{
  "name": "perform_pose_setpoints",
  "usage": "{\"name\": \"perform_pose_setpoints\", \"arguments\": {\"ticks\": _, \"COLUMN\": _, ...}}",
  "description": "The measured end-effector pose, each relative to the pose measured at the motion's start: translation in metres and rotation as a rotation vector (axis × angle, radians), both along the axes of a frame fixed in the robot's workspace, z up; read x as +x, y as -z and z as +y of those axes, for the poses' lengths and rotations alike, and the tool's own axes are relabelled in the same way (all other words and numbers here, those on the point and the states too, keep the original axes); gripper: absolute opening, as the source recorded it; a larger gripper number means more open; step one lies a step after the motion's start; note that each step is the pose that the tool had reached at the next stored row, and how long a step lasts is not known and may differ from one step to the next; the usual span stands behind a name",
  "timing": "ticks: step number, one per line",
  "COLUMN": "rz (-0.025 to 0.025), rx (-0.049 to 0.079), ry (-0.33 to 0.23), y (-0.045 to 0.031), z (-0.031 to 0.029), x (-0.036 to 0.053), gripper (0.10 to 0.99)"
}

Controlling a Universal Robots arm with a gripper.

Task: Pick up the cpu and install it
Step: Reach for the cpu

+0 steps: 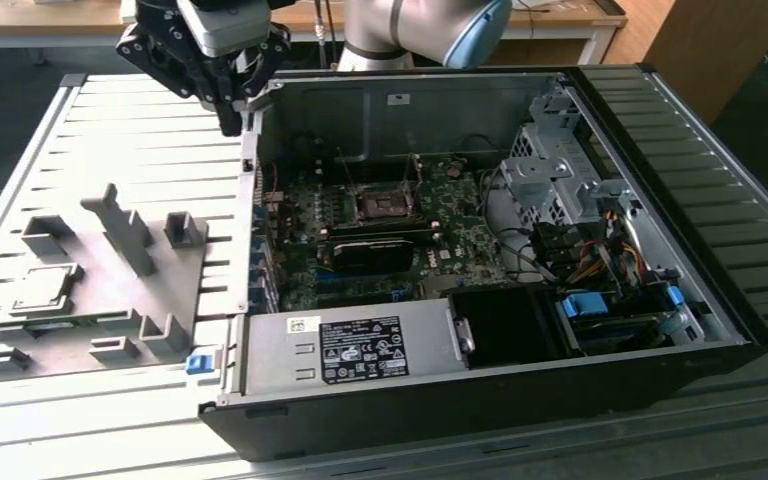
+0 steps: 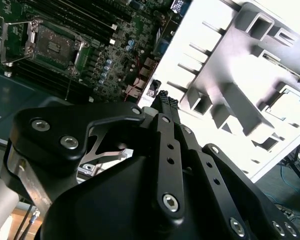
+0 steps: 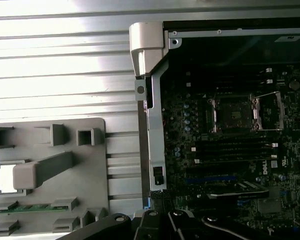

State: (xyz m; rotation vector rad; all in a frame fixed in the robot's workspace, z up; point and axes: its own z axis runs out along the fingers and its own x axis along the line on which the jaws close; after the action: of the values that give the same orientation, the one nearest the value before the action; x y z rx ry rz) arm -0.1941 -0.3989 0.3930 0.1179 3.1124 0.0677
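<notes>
The cpu (image 1: 45,286) is a shiny square chip lying in a recess of the grey fixture (image 1: 117,300) at the exterior view's left. It shows as a bright square in the first wrist view (image 3: 6,178) and in the second wrist view (image 2: 289,103). My gripper (image 1: 232,122) hangs high above the slatted table by the computer case's back left corner, well away from the cpu. Its fingers (image 2: 164,100) are pressed together and hold nothing. The open socket (image 1: 386,206) sits on the motherboard, also in both wrist views (image 3: 234,113) (image 2: 52,46).
The open computer case (image 1: 678,200) holds a power supply (image 1: 344,350), drive cage (image 1: 558,165) and cables (image 1: 591,265). Its metal corner post (image 3: 147,45) stands right under the gripper. The fixture carries upright grey blocks (image 1: 128,235) and a memory stick (image 3: 35,208).
</notes>
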Motion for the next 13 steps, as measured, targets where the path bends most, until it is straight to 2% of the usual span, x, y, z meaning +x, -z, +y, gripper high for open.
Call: {"name": "perform_pose_setpoints", "arguments": {"ticks": 13, "rz": 0.0001, "rx": 0.000, "ry": 0.000, "y": 0.0000, "z": 0.0000, "x": -0.0076, "gripper": 0.106}}
